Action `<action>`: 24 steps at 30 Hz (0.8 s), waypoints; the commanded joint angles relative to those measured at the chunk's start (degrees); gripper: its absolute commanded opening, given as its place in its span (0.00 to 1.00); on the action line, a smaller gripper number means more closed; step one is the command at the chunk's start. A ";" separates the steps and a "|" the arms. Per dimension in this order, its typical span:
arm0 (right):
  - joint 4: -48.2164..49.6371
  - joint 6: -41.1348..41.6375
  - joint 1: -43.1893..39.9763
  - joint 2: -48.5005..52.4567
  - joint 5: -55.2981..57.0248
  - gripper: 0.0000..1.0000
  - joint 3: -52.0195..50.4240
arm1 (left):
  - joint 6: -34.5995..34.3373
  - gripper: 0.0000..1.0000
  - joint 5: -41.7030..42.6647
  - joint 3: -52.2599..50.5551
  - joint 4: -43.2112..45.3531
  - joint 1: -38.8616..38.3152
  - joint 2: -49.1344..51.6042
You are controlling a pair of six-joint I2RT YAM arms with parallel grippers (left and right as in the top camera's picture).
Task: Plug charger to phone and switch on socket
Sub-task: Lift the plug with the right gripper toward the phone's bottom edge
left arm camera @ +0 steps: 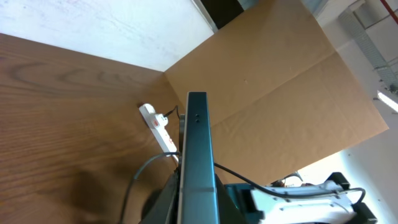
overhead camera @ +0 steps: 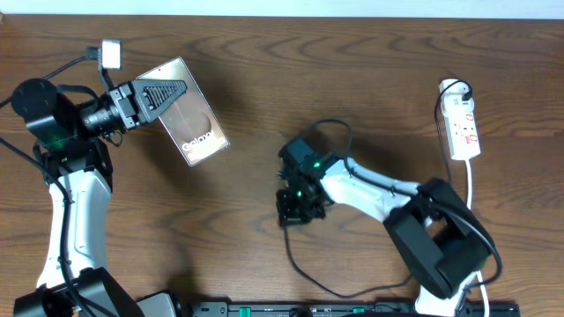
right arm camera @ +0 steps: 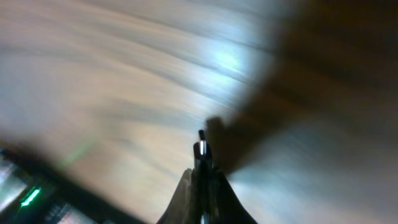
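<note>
**Phone held up, plug pinched, the two not yet mated**

Phone [overhead camera: 198, 128]: at the upper left of the table [overhead camera: 264, 53], well apart from everything else. It seems raised and tilted rather than flat, since it throws a soft shadow to its right. The left gripper [overhead camera: 176, 91] is clamped across its upper end, leaving the lettered end free. In the left wrist view the phone [left arm camera: 198, 155] shows edge-on, with its narrow end aimed across the table. My reading is that it is held this way to offer the port end to the other arm.

Plug tip [right arm camera: 201, 148]: it sticks out just past the right gripper [right arm camera: 202, 174], whose fingers are pressed together on it. That view is badly blurred, so I cannot tell the tip's orientation. The charger cable [overhead camera: 291, 251] trails from the gripper in a loose loop toward the table's near edge. The slack suggests room to carry it to the phone.

Socket [overhead camera: 463, 123]: a white strip at the far right edge with a white plug seated in it. I cannot read its switch state.

Arm pose: the left arm reaches up along the left side with its wrist turned toward the centre. The right arm stretches inward from the lower right, its gripper [overhead camera: 295, 204] low over mid-table and well short of the phone.
</note>
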 commanded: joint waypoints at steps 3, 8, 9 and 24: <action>9.49 -23.56 -3.63 1.33 -35.30 0.01 -0.96 | 0.79 0.07 0.72 0.83 0.42 0.17 -0.39; 14.99 -28.98 -5.16 1.33 -43.52 0.01 -0.96 | 0.81 0.07 0.72 0.83 0.42 0.17 -0.39; 16.09 -29.77 -5.33 1.33 -45.62 0.01 -0.96 | 0.83 0.08 0.72 0.83 0.42 0.17 -0.39; 31.52 -27.23 -5.55 1.33 -56.06 0.01 -0.96 | 1.62 0.07 0.74 0.74 0.39 0.11 -0.39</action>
